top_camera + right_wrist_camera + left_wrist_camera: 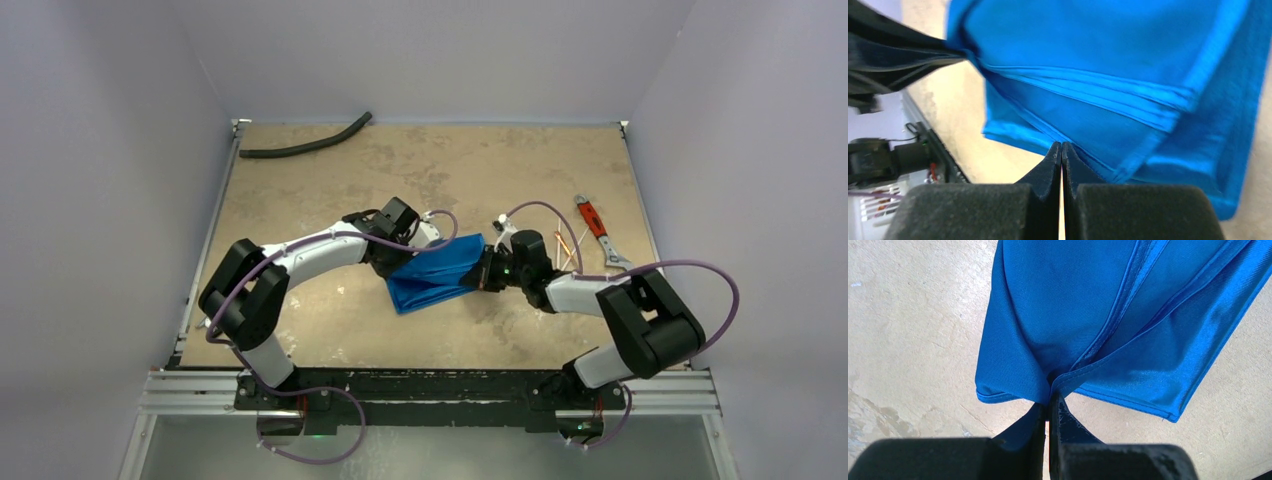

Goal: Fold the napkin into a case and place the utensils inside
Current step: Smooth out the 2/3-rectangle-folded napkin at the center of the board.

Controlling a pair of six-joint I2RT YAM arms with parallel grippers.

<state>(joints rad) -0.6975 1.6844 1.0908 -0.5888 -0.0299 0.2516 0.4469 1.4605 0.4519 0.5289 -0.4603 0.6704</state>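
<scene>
The napkin (438,272) is in the middle of the bench (330,190), held between the two arms, a little nearer to the arms' side than to the far wall. It is bright blue and already folded in several layers; the hems run side by side along it. From above it looks like a long slanted band, wider at its lower left end.

The left end effector (1049,401) has its two black fingers pressed together on one edge of the napkin. The cloth is gathered into a small bunch just at the tips and spreads out from there like a fan. The beige bench surface shows under it on both sides.

The right end effector (1062,148) is also closed, finger against finger, and it pinches the opposite edge, where the folded layers come together. In its wrist camera the cloth is close and a bit blurred. At the upper left of that view the other arm's dark fingers hold their corner.

The utensils (566,250), thin copper-coloured pieces, lie on the bench behind the right arm's wrist, apart from the napkin. A red-handled wrench (596,226) lies just beyond them. A black curved hose (305,143) rests near the far left edge.
</scene>
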